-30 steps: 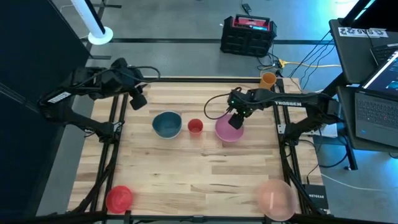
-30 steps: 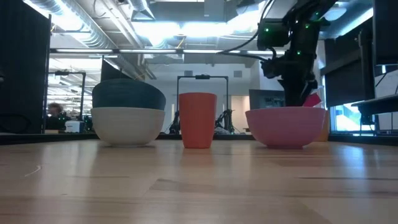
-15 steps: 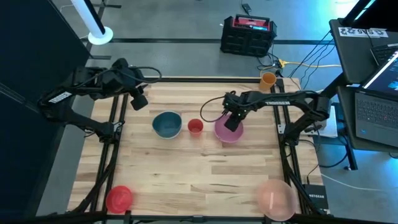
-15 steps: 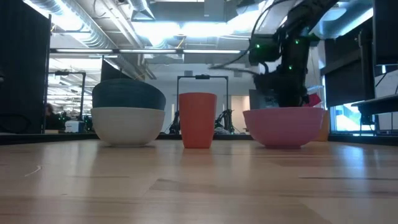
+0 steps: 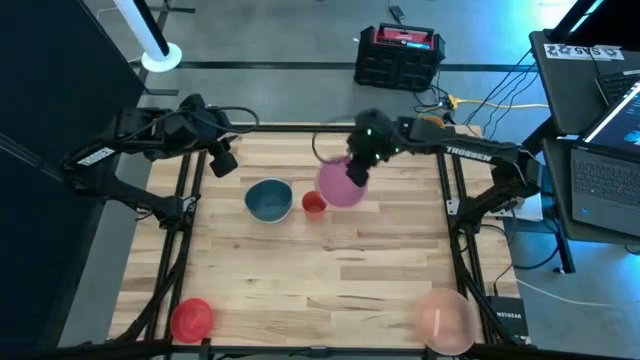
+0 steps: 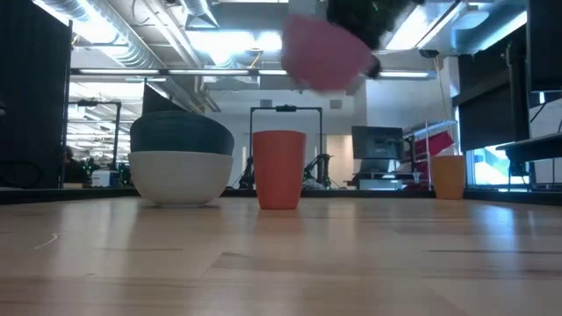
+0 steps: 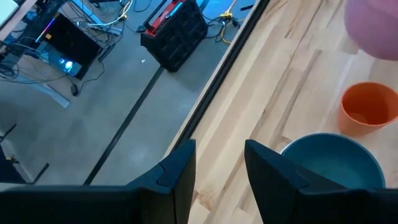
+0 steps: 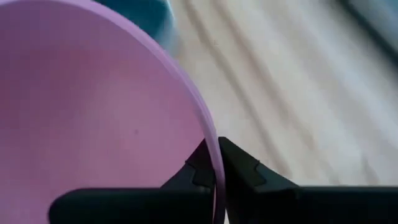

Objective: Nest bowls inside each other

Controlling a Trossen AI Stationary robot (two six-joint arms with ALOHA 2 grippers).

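Note:
My right gripper is shut on a pink bowl, which hangs high above the table, over its far middle. A teal bowl sits nested in a pale whitish bowl left of it, seen from above as one teal bowl. A small orange-red cup stands upright between them. A red bowl lies at the near left corner, a translucent pale pink bowl at the near right. My left gripper waits open above the far left. My right gripper pinches the pink bowl's rim, one finger inside the bowl and one finger outside. It comes slanting down from the table's right and far side. The bowl is lifted clear and tilted, hanging below the fingers.
An orange cup stands at the far right corner. Black frame rails run along both table sides. The near half of the wooden table is bare between the two corner bowls.
My right gripper has shut on the pink bowl's rim and risen, swinging toward the table's left and far edge. The pink bowl has left the table, is lifted clear and has tipped.

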